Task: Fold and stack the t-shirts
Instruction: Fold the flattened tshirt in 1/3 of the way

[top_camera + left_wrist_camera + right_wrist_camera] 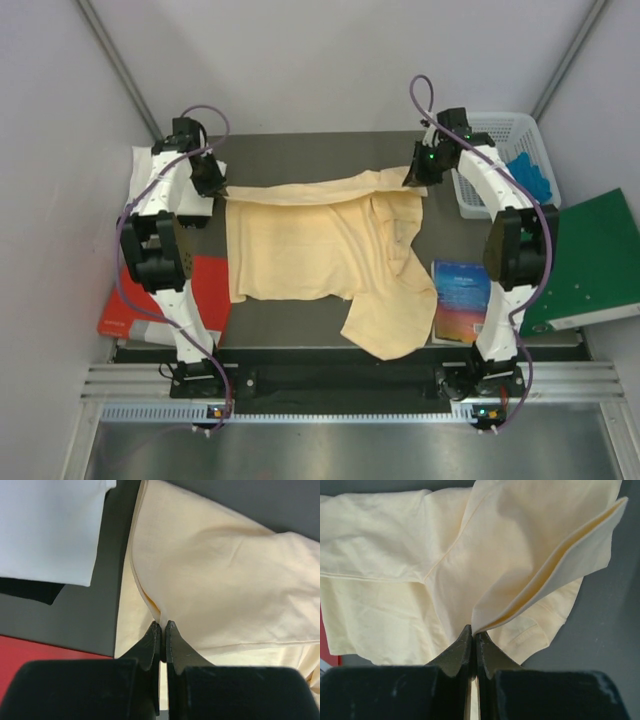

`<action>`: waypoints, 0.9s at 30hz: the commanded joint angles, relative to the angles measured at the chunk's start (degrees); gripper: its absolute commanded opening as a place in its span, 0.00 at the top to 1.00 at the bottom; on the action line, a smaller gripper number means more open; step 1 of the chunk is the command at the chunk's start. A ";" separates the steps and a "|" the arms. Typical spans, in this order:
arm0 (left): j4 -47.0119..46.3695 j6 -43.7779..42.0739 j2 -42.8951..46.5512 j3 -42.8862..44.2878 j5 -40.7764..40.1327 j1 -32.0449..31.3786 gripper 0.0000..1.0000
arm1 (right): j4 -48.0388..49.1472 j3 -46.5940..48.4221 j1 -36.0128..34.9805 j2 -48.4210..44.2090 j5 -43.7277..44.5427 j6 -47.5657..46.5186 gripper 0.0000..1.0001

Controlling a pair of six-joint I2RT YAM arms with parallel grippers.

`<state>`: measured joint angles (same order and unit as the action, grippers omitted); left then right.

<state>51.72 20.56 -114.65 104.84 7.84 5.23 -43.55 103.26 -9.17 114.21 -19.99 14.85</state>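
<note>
Left hand (162,625) and right hand (473,630), each with a pinch of peach-yellow t-shirt (310,240); blue book (461,300), lettering illegible.

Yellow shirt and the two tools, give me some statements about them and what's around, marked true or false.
1. The left tool is shut on the yellow shirt. True.
2. The right tool hangs open above the shirt. False: it is shut on an edge of the shirt.
3. The white shirt lies on top of the yellow one. False: it lies beside it, with bare table between them.
4. A green folder lies at the right side. True.
</note>
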 commanded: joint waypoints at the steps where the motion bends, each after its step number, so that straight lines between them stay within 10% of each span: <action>1: 3.64 -0.87 1.63 -1.74 -1.77 -0.14 1.00 | -3.81 -3.59 -1.64 -3.21 -1.89 -1.40 1.00; 7: 6.02 0.53 0.05 -1.22 -5.46 -0.14 0.90 | -5.49 -11.67 -4.45 -3.65 -4.44 -1.76 1.00; 10: 7.51 0.71 0.04 -0.16 -6.08 -0.05 0.01 | -8.91 -12.82 -5.51 -3.73 -7.08 -3.68 0.81; 15: 2.51 -0.78 4.69 -2.53 -5.12 -0.58 0.01 | -7.52 -11.60 -5.42 -10.85 -2.80 -4.39 0.03; 27: 2.23 -3.50 -11.27 12.47 2.62 -3.74 0.01 | -3.38 8.78 -2.61 4.07 15.15 -1.67 0.00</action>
<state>53.80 18.90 -118.10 110.59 6.90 3.42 -48.95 106.87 -12.40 111.46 -13.52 11.77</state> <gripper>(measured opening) 0.987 0.993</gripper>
